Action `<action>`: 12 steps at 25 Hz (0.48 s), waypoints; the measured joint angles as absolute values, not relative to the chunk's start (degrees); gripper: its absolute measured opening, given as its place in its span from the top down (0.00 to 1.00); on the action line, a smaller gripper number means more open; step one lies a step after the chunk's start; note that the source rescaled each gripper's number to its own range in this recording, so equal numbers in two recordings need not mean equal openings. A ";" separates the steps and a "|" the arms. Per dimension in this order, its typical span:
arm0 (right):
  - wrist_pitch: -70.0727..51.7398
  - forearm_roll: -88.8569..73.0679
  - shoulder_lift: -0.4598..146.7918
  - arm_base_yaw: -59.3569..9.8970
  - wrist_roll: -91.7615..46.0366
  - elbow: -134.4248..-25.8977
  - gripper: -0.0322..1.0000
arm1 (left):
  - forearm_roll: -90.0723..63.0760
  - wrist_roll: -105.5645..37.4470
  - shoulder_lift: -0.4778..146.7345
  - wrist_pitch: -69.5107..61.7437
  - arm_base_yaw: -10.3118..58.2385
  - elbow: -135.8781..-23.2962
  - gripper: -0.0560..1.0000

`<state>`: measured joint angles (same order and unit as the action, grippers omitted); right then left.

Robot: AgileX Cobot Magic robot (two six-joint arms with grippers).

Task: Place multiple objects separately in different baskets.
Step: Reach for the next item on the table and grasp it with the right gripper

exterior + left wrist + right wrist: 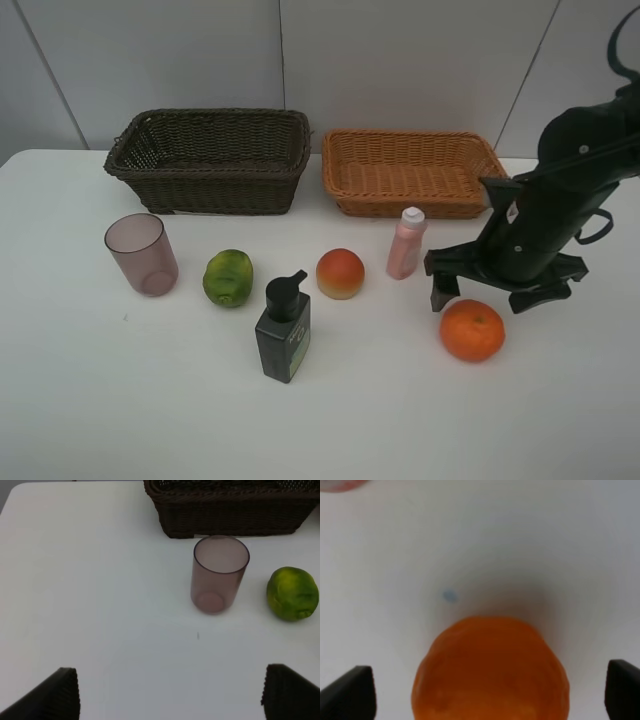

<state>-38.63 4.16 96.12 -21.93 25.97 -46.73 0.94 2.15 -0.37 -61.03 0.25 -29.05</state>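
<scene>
Nothing sorted yet: we see nothing in the dark basket (210,160) or the tan basket (410,172), and all six items sit on the counter (100,400). The orange (472,330) lies well in front of the tan basket, off its right end. Right fingers (347,692) are spread wide over the orange, one on each side, with no contact visible. Left fingers (55,695) are wide too, holding nothing; the cup (219,575) and green fruit (292,593) are untouched.
</scene>
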 joint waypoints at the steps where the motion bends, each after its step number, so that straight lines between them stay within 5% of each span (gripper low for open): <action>1: -38.39 3.88 96.39 -21.93 26.04 -46.73 0.02 | 0.94 2.15 -0.37 -61.03 0.25 -29.05 0.05; 12: -37.97 3.20 101.14 -21.93 26.17 -46.73 0.02 | 0.94 2.15 -0.37 -61.03 0.25 -29.05 0.05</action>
